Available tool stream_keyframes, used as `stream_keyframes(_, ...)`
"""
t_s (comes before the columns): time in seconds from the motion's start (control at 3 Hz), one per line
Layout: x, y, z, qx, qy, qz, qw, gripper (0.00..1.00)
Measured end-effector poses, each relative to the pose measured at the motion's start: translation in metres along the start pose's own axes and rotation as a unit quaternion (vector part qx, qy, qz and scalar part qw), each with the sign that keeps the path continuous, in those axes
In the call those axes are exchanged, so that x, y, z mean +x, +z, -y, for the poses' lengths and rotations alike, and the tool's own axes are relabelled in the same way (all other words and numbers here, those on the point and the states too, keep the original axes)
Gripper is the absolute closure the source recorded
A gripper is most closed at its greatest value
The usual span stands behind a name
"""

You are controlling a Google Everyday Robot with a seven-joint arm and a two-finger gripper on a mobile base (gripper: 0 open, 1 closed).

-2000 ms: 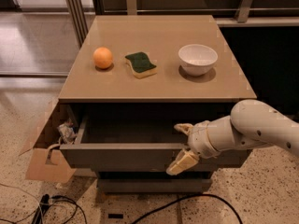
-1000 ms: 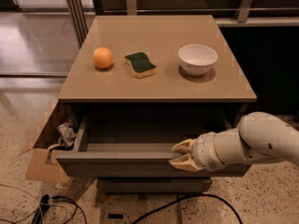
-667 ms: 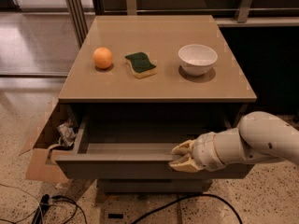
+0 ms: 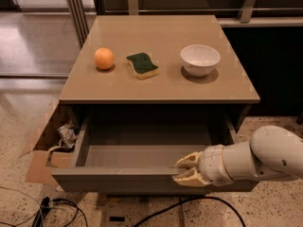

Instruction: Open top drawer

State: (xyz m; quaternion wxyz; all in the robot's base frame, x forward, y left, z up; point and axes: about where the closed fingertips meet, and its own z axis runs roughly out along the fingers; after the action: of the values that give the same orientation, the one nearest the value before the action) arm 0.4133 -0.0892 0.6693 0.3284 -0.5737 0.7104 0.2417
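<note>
The top drawer point(image 4: 118, 179) stands pulled well out of the tan cabinet point(image 4: 161, 90). Its dark grey front faces me and its shallow grey interior point(image 4: 142, 151) holds nothing. My gripper point(image 4: 185, 170) reaches in from the right on a white arm point(image 4: 255, 157). Its tan fingers point(image 4: 189, 160) clasp the top edge of the drawer front, right of the middle, one finger over the inside and one on the outside.
On the cabinet top sit an orange point(image 4: 103, 58), a green-and-yellow sponge point(image 4: 142, 65) and a white bowl point(image 4: 200, 59). An open cardboard box point(image 4: 41, 162) with crumpled stuff stands against the cabinet's left side. Cables point(image 4: 57, 211) lie on the floor in front.
The drawer has come further out toward me since two seconds ago, with my gripper closing on its front edge and moving out with it. Over the last second the drawer slid further out.
</note>
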Motion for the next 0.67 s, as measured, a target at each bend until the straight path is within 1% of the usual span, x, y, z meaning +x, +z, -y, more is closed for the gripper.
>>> stream_keyframes(0.33, 0.0, 0.0, 0.0, 0.0, 0.0, 0.0, 1.0, 0.74)
stream_keyframes(0.67, 0.0, 0.0, 0.0, 0.0, 0.0, 0.0, 1.0, 0.5)
